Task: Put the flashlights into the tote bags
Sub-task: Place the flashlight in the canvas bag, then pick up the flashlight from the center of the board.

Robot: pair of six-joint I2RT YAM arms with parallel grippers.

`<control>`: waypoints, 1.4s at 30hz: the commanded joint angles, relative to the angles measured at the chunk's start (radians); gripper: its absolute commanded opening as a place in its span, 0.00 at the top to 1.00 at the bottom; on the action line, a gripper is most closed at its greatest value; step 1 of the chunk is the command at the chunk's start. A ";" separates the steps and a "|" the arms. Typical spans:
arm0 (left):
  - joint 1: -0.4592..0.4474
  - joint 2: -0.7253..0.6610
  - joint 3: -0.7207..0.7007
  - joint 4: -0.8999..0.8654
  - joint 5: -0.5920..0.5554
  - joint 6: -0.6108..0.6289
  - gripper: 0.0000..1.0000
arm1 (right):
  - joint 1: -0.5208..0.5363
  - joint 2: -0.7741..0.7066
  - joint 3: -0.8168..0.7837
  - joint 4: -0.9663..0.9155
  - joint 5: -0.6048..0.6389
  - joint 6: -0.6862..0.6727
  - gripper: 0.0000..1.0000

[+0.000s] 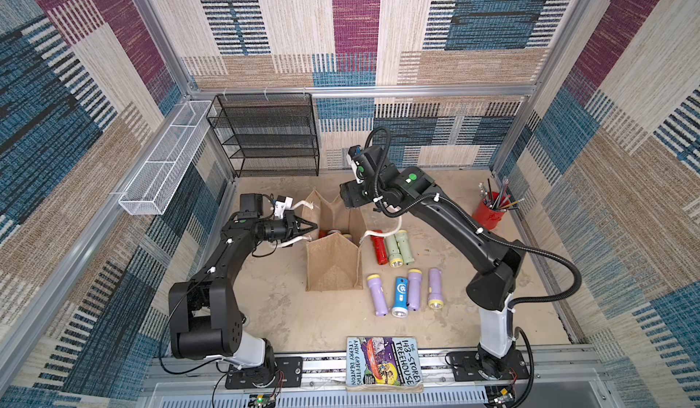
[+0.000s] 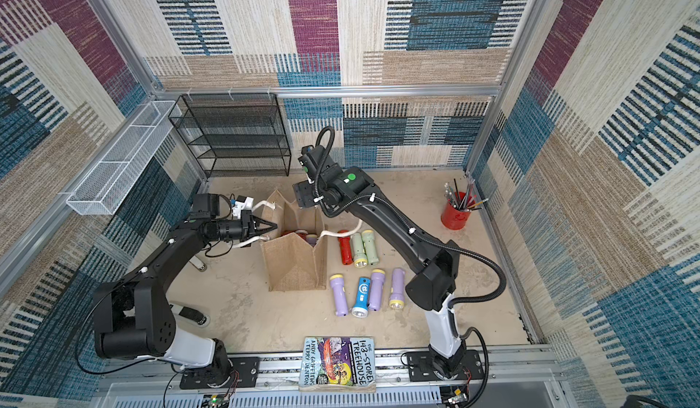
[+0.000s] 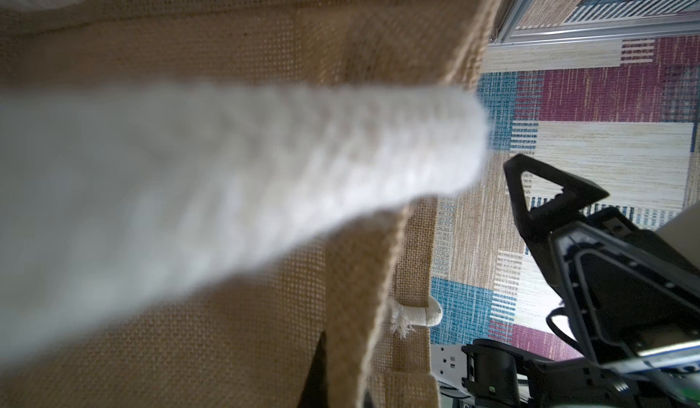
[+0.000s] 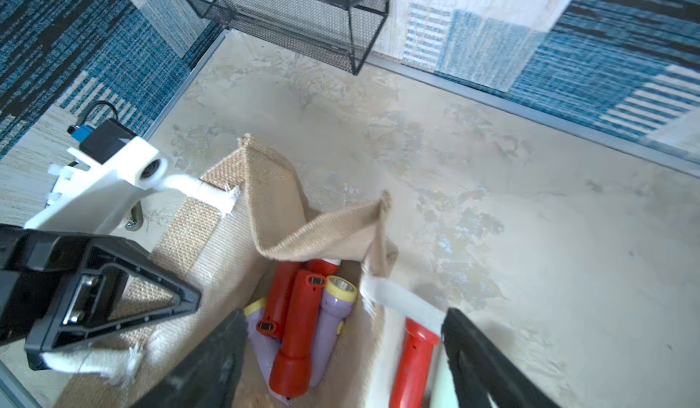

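Hard to catch the right gripper [image 4: 344, 313] from above, folks: in both top views its own wrist covers the fingers. The right wrist view settles it, with two black fingers [image 4: 477, 357] spread wide and nothing between them, hanging over the mouth of the tote bag [image 1: 333, 266]. Down in that mouth lie a red flashlight [image 4: 299, 334] and a lilac flashlight [image 4: 335, 311], with more red and lilac tucked beneath. How many in all I can't tell, since the folded gusset and a finger cover part of the pile. Over on the left, the left gripper [image 1: 312, 228] is closed tight, its tips pinched on the bag's left rim between the two ends of the left rope handle [image 1: 301, 206]. Its wrist view is mostly that handle, a white blur against burlap. The bag stands upright mid-table, mouth open. Just right of it, the right rope handle [image 1: 382, 234] drapes over the far end of a loose red flashlight [image 1: 378, 249], which lies beside two pale green flashlights [image 1: 403, 245]. Nearer, there's a row of three lilac flashlights [image 1: 377, 292] with one blue flashlight [image 1: 400, 292] among them. A red cup [image 1: 490, 214] of pencils sits far right, and a book [image 1: 382, 364] lies at the near edge.
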 commanded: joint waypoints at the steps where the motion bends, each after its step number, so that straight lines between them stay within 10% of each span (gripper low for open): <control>1: 0.007 -0.008 0.012 -0.037 -0.035 0.051 0.98 | -0.033 -0.120 -0.142 0.024 0.028 0.046 0.18; 15: 0.010 0.001 0.048 -0.114 -0.068 0.116 0.97 | -0.413 -0.628 -1.026 0.286 -0.240 0.145 0.22; 42: 0.010 0.008 0.052 -0.120 -0.063 0.128 0.97 | -0.386 -0.251 -1.114 0.473 -0.332 0.071 0.38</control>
